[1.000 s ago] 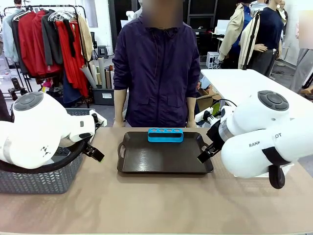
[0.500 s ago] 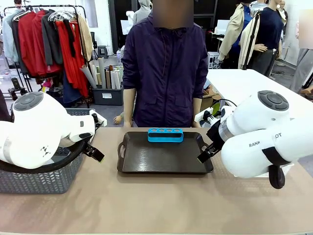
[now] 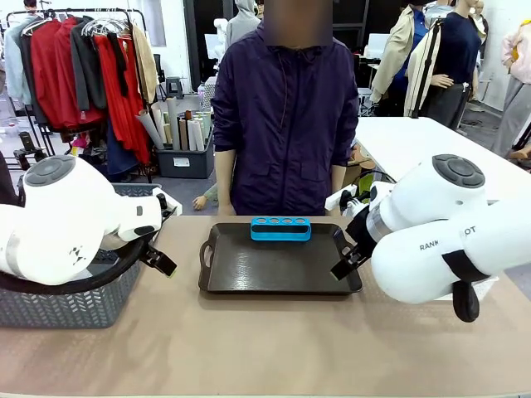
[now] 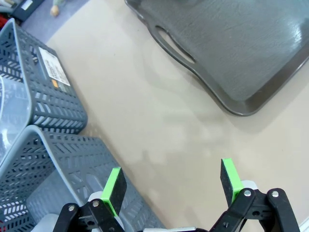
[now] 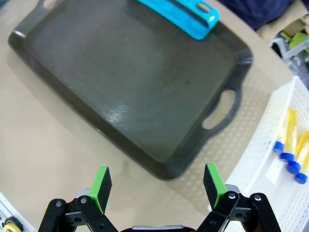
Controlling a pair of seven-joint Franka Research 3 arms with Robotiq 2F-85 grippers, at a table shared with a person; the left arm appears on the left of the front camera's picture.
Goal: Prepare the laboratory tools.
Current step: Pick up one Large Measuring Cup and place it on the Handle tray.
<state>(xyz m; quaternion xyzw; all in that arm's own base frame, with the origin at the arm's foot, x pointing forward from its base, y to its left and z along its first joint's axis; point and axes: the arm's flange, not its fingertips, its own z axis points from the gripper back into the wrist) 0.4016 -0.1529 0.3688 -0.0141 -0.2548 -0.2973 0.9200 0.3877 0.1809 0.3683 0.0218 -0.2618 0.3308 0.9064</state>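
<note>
Left hand (image 4: 172, 181) and right hand (image 5: 157, 182): black bodies, green pads. Left arm (image 3: 58, 220) and right arm (image 3: 448, 240) were white. Worktop (image 4: 145, 111) under the hands was plain tan. Tray (image 5: 120, 87) ahead of the right hand was dark brown, glossy, with a faint grain. Rack (image 5: 186, 17), at the tray edge farthest from that hand, was bright blue with dark holes on top. Bin (image 5: 260, 145) beside the right hand was white and perforated; the tubes (image 5: 290, 128) in it had yellow liquid and blue caps. Baskets (image 4: 53, 106) beside the left hand were grey slanted-slot mesh, one with a white label (image 4: 54, 73). Person's jacket (image 3: 282, 124) was dark purple.
</note>
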